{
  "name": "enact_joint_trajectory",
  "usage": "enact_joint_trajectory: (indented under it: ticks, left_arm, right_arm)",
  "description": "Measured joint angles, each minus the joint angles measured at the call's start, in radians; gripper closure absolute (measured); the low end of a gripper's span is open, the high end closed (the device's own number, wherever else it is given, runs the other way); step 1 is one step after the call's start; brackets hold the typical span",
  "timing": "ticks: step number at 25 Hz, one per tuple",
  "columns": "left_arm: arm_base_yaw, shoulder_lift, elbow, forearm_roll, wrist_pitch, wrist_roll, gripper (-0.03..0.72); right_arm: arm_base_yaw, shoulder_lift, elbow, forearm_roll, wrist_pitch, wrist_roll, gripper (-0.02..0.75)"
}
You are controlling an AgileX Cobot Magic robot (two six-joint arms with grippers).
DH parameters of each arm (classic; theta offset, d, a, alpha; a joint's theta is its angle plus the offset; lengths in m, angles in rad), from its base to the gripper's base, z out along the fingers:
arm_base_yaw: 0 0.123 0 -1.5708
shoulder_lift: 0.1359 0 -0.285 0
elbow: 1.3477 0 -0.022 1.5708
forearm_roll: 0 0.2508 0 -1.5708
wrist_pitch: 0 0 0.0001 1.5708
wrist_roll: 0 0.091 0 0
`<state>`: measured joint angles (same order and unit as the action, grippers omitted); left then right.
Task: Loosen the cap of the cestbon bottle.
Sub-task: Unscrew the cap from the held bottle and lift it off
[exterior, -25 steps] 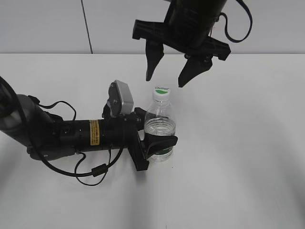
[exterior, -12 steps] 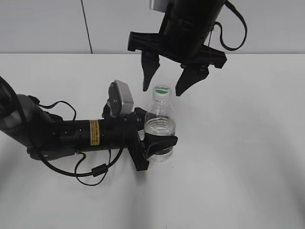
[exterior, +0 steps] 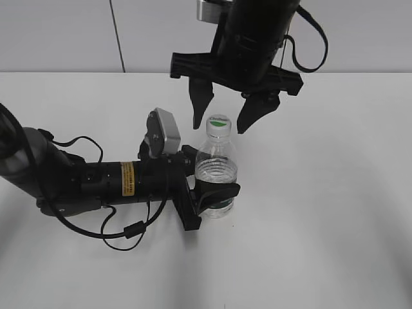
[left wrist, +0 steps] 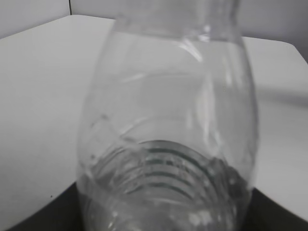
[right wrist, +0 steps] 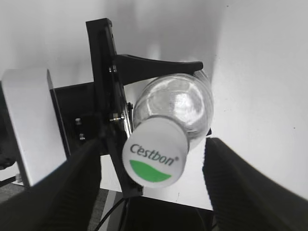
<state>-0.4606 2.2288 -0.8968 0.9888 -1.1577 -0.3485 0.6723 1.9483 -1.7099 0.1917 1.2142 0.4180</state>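
The cestbon bottle [exterior: 216, 174], clear and ribbed with a dark green label low down, stands upright on the white table. My left gripper [exterior: 215, 190] is shut on its lower body; the bottle fills the left wrist view [left wrist: 168, 134]. The white cap [exterior: 219, 124] with its green mark sits on top of the bottle and also shows in the right wrist view [right wrist: 155, 157]. My right gripper [exterior: 223, 121] is open, pointing down, with one finger on each side of the cap and not touching it; it also shows in the right wrist view [right wrist: 151, 185].
The white table [exterior: 335, 212] spreads around the bottle. The left arm [exterior: 84, 180] lies across the table's left with its black cable [exterior: 125, 230] looped beside it. A grey wall [exterior: 58, 35] runs behind the table.
My right gripper has come down and slightly left, from above the cap to straddling it. The bottle and the left gripper have not moved.
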Motion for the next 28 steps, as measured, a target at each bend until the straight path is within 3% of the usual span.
enact_joint_trajectory:
  ticks: [7,15,20,23,28]
  left_arm:
    - [0.0,0.0,0.0,0.0,0.0,0.0,0.298]
    - [0.0,0.0,0.0,0.0,0.0,0.0,0.298]
    - [-0.001,0.0,0.0,0.0,0.0,0.0,0.298]
    - [-0.001,0.0,0.0,0.0,0.0,0.0,0.3]
    - [-0.001,0.0,0.0,0.0,0.0,0.0,0.301]
  right_arm:
    - [0.0,0.018,0.001,0.002,0.0,0.0,0.233]
    - [0.0,0.018,0.001,0.002,0.002,0.0,0.416]
    - [0.0,0.018,0.001,0.001,0.005,-0.023,0.42]
    - [0.0,0.018,0.001,-0.001,0.005,-0.133,0.42]
    - [0.0,0.018,0.001,-0.005,0.005,-0.552,0.423]
